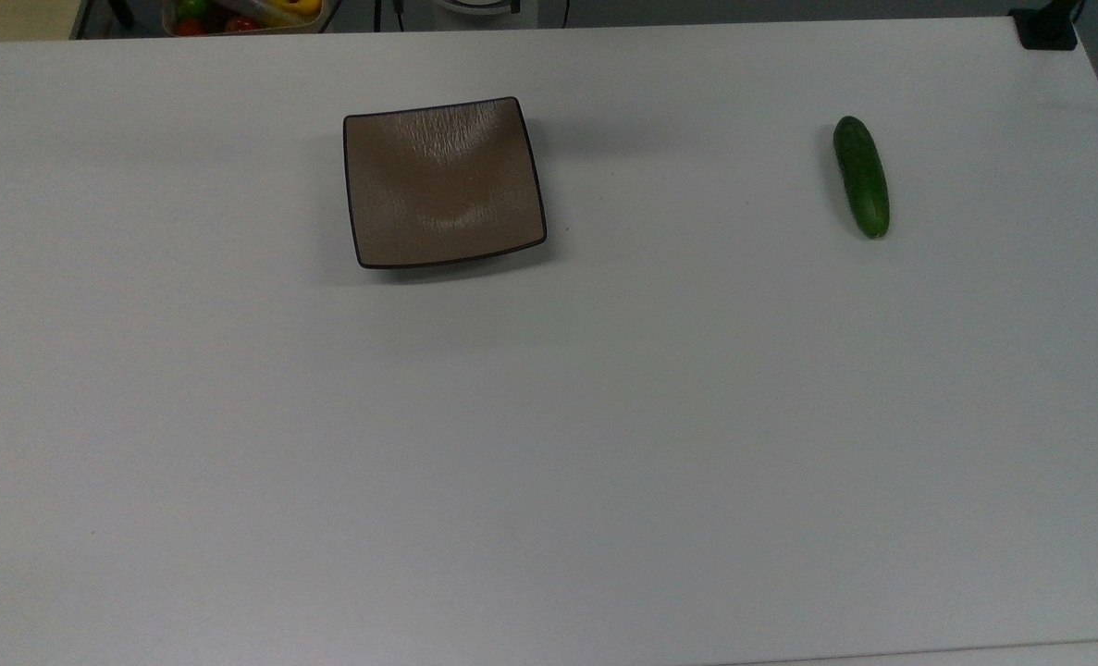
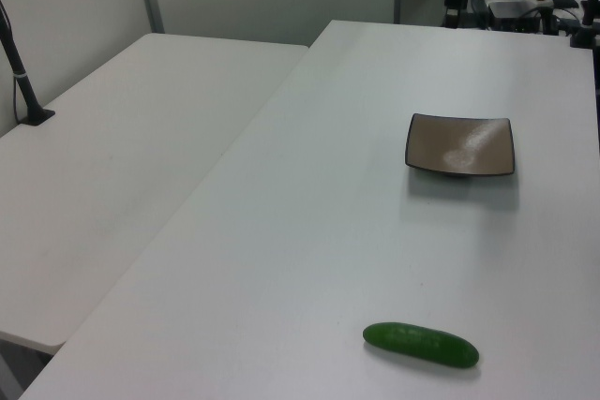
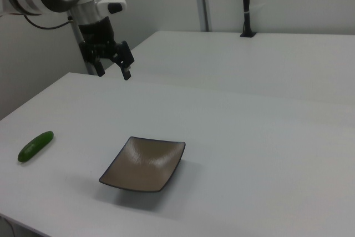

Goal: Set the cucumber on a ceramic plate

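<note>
Hanging high above the tabletop near its far edge in the right view, the gripper has its fingers spread and empty, since the cucumber lies well apart from the bare plate, not yet picked.

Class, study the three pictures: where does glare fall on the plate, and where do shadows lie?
Top view: pale glare streaks the ceramic plate near its far rim, soft shadow below. Left view: a bright patch on its right half. Right view: a light sheen inside, shadow underneath; the cucumber casts little.
</note>
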